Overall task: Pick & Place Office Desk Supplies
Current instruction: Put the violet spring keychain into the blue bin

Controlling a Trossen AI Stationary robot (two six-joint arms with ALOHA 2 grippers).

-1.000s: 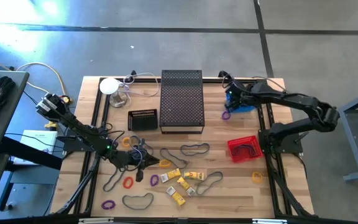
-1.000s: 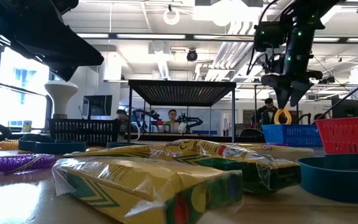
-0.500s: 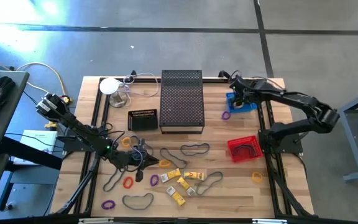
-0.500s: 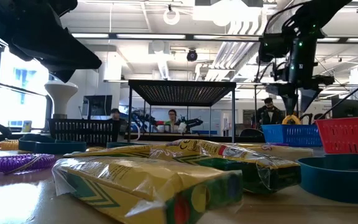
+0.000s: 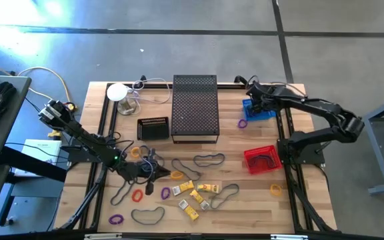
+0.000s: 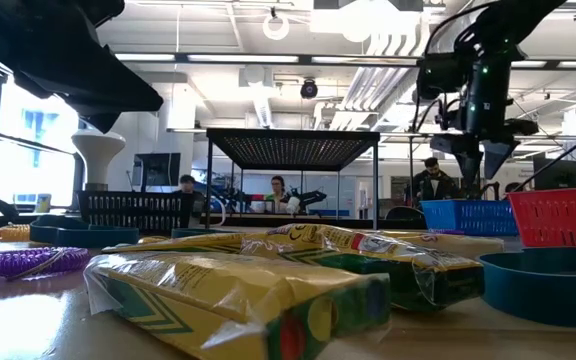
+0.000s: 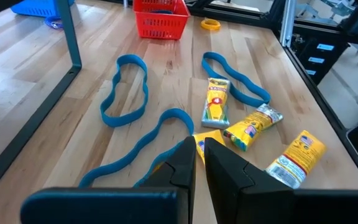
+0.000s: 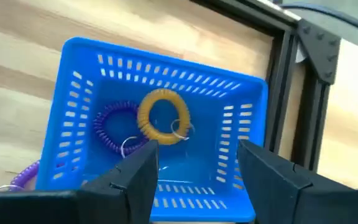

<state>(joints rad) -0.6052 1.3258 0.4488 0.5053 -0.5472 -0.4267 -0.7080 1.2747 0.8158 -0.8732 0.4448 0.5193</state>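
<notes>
text: none legible | yellow packs [image 7: 215, 104]: print too small to read

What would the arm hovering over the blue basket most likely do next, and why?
Probably lift away to fetch another item. The right tool hangs open and empty above the blue basket, with the yellow coil already lying inside beside a purple coil.

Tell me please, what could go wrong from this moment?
The open right gripper hovers just above the blue plastic basket holding a yellow coil ring; descending could knock the basket. The shut left gripper hovers well above blue rubber loops and may drag one along if it descends.
</notes>
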